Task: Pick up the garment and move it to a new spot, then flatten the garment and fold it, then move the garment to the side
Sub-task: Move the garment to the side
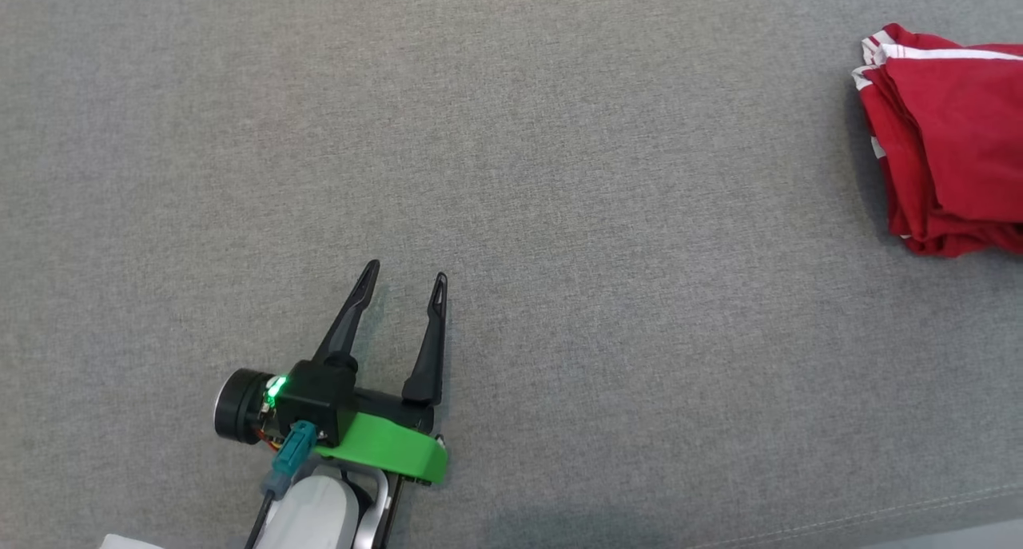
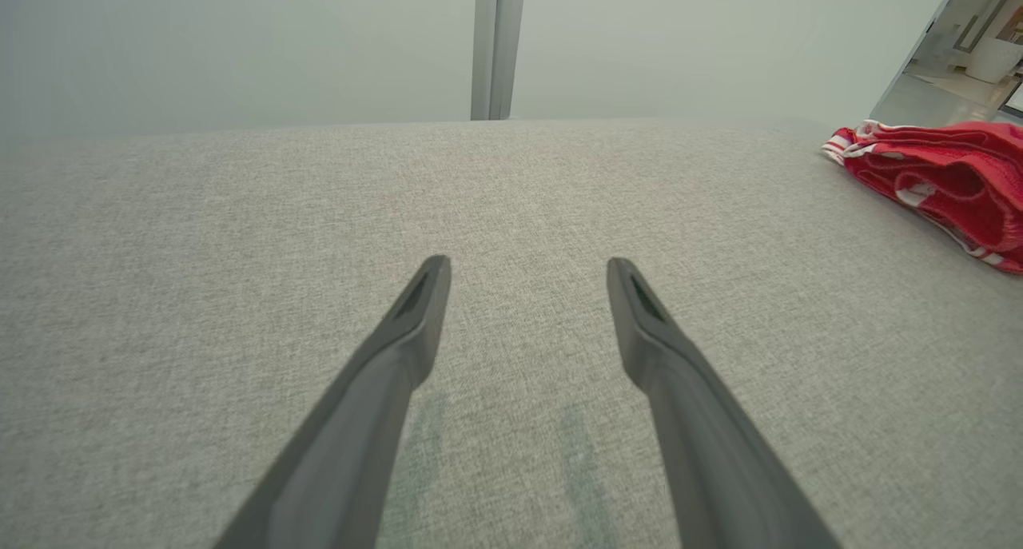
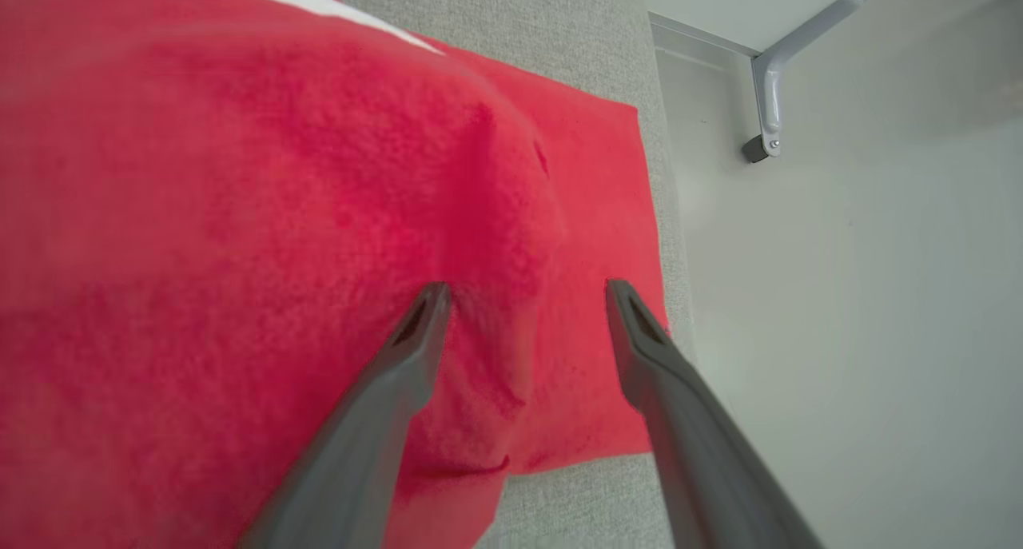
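Folded garment (image 1: pixel 951 141) out between 2 and 3 o'clock, at the grey surface's (image 1: pixel 511 173) right edge. Right fingers (image 3: pixel 415 333) spread wide directly over it, gripping nothing — clearly the nearer arm. Left gripper (image 1: pixel 405 273) wide, empty — garment well apart.

The left gripper (image 1: pixel 406 272) sits at the lower left of the head view. Its two long dark fingers (image 1: pixel 345 325) point up and slightly right, spread in a narrow V with nothing between them. Behind them, a black wrist housing (image 1: pixel 320 393) with a lit green lamp and a green bracket (image 1: pixel 392 449) joins a pale forearm (image 1: pixel 316 513) at the bottom edge. The right gripper (image 3: pixel 527 285) also has its fingers parted, tips well apart.
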Tool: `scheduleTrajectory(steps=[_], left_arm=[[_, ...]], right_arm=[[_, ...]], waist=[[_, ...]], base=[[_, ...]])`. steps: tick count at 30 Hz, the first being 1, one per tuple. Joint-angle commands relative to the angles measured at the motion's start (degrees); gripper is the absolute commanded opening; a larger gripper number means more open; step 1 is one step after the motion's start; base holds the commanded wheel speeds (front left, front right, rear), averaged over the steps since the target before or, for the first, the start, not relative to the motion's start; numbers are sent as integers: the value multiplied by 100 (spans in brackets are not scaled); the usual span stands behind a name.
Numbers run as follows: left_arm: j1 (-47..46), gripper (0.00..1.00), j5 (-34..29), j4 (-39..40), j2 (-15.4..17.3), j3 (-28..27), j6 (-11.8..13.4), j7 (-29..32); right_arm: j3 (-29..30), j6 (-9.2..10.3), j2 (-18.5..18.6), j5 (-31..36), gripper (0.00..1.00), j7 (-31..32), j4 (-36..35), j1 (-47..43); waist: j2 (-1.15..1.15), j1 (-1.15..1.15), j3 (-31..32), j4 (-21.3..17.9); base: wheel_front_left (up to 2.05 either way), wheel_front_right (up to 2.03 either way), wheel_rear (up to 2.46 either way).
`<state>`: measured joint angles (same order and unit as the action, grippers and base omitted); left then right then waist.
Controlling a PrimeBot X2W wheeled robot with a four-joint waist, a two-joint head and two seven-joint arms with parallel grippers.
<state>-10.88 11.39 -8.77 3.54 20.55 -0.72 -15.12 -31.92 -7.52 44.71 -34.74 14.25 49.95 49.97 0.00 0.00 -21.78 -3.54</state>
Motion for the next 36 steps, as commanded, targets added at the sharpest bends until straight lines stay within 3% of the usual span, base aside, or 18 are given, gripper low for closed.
scheduleTrajectory(steps=[1, 13, 22, 30, 36], left_arm=[[4, 100, -12, -4, 56, -4, 24, -1], [128, 100, 76, -39, 151, 14, 75, 48], [212, 100, 295, -26, 187, -231, 184, 36], [364, 100, 605, -25, 237, -729, 408, 7], [549, 100, 786, 8, 276, -1035, 505, 1]], right_arm=[[-11, 6, -2, -52, 100, -53, 56, -122], [93, 6, -245, -4, 100, -712, 160, -55], [274, 6, -546, 305, 100, -1825, -84, 88], [569, 6, -1290, 678, 100, -2721, -337, -226], [1311, 5, -2001, 1038, 100, -2924, -783, -803]], waist=[[0, 0, 43, -76], [0, 0, 411, -377], [0, 0, 990, -429], [0, 0, 1418, -242], [0, 0, 1628, -18]], base=[[0, 0, 0], [0, 0, 0], [0, 0, 0], [0, 0, 0], [0, 0, 0]])
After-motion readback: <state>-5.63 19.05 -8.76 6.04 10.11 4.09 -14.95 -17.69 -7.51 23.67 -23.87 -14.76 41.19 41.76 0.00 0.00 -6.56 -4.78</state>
